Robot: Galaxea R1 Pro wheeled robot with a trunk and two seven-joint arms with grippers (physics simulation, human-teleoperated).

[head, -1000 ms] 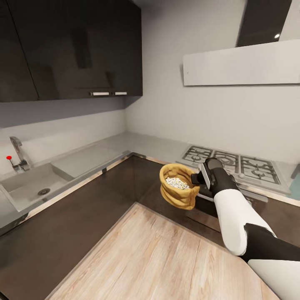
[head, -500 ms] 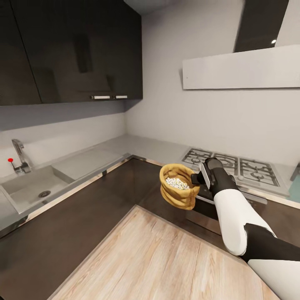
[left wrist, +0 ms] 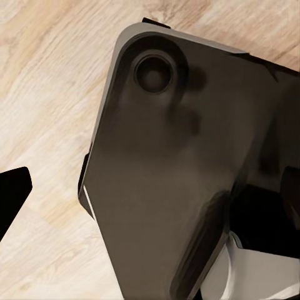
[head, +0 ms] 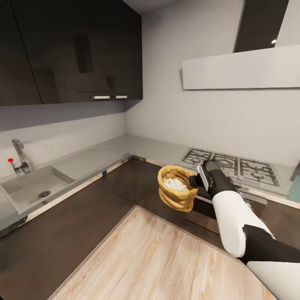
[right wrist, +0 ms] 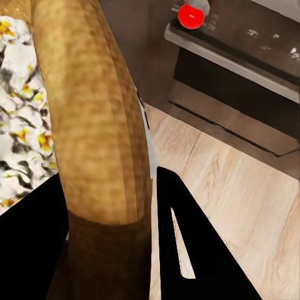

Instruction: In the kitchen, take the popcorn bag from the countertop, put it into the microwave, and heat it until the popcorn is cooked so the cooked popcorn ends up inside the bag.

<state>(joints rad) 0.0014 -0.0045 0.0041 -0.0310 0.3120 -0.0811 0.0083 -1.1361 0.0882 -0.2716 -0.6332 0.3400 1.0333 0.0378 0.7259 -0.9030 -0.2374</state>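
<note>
1. Nearest us, at the lower right of the head view, our right arm reaches out over the light wood floor [head: 158,258], and the right gripper [head: 195,180] is clamped on the rolled rim of the popcorn bag [head: 176,187].
2. The right wrist view shows why the hold works: the tan rim [right wrist: 94,119] runs between the two dark fingers [right wrist: 187,244], so the sack hangs by its edge with its mouth up.
3. Held upright like this, the popcorn [head: 174,183] stays inside as a pale heap; we judge that a tilt would spill it.
4. The bag sits in mid-air at the frame's centre, off the countertop [head: 125,148] and in front of the dark cabinet fronts.
5. In the left wrist view we see floor planks and a dark part of the robot's body; whether the left gripper is wide or narrow we cannot tell.
6. Farther back, the sink [head: 29,187] lies at mid left and the gas hob [head: 233,164] at mid right.
7. A pale blue edge [head: 295,187] at the far right may be the microwave; we cannot be sure.
</note>
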